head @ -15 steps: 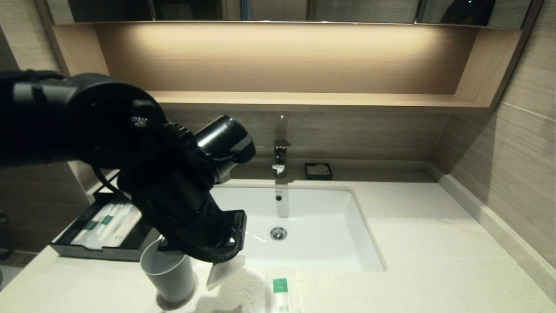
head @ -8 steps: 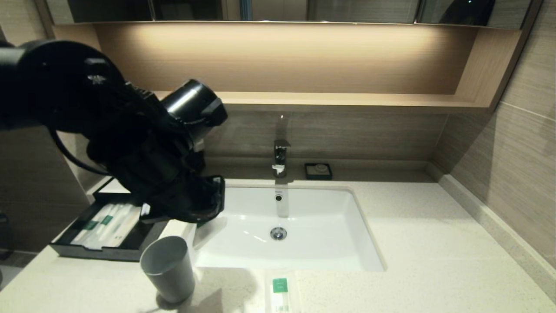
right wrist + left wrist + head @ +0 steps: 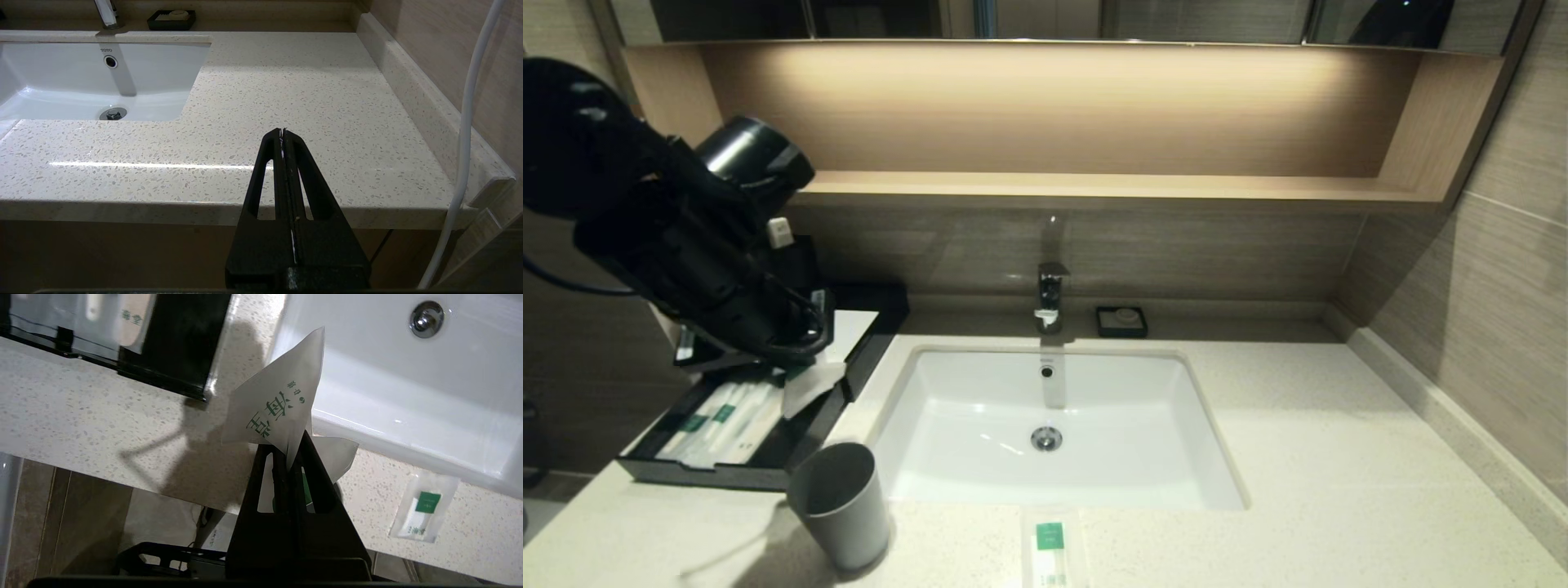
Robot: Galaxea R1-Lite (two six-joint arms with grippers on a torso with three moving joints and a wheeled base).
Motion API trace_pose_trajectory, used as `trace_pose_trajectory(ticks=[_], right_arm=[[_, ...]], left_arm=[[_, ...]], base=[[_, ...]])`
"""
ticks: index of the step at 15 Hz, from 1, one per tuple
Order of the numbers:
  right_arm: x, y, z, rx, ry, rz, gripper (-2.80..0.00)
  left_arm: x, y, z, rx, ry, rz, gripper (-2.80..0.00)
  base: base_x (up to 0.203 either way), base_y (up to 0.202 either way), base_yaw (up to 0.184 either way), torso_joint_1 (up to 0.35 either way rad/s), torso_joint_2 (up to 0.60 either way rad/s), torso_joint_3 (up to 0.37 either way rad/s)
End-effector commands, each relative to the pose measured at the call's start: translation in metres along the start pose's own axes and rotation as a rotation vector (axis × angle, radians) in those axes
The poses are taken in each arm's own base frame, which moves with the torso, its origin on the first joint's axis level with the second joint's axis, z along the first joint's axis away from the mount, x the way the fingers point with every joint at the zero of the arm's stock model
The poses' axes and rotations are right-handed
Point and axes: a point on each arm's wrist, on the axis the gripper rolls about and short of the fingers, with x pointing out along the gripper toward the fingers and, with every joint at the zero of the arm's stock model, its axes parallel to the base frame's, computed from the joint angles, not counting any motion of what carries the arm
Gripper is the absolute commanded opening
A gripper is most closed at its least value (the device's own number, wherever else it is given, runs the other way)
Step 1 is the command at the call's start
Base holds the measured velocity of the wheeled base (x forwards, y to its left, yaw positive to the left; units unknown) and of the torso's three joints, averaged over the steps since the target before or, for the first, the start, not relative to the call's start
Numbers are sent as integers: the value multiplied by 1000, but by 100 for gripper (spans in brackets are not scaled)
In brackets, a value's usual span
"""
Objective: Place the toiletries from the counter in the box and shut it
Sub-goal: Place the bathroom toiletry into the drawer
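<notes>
Left gripper clamped on one corner of a sachet above the counter, short of the box; slack pinch may drop it outside; right gripper closed, parked.

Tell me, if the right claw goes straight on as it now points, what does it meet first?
Probably the wall behind the counter; no object stands in that line, though depth is unclear.

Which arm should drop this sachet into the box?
Left. The left hand is shut on the sachet and hangs over the counter, short of the open box. The right hand is shut, empty, parked off the counter's front edge.
</notes>
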Motion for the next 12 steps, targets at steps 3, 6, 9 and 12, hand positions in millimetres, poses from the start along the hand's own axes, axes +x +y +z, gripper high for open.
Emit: trace_pose_trajectory(ticks=[3, 6, 9, 12], right_arm=[[0, 0, 0, 0, 1, 0, -280], [0, 0, 0, 0, 0, 0, -280], [0, 0, 0, 0, -1, 0, -280], [0, 0, 0, 0, 1, 0, -280]], left_arm=[[20, 43, 22, -91, 18, 98, -280], [33, 58, 28, -110, 48, 134, -280], [41, 71, 35, -75, 43, 148, -280], [51, 87, 45, -38, 21, 163, -280]], base=[[0, 0, 0, 0, 0, 0], [0, 0, 0, 0, 0, 0], [0, 0, 0, 0, 0, 0], [0, 0, 0, 0, 0, 0]])
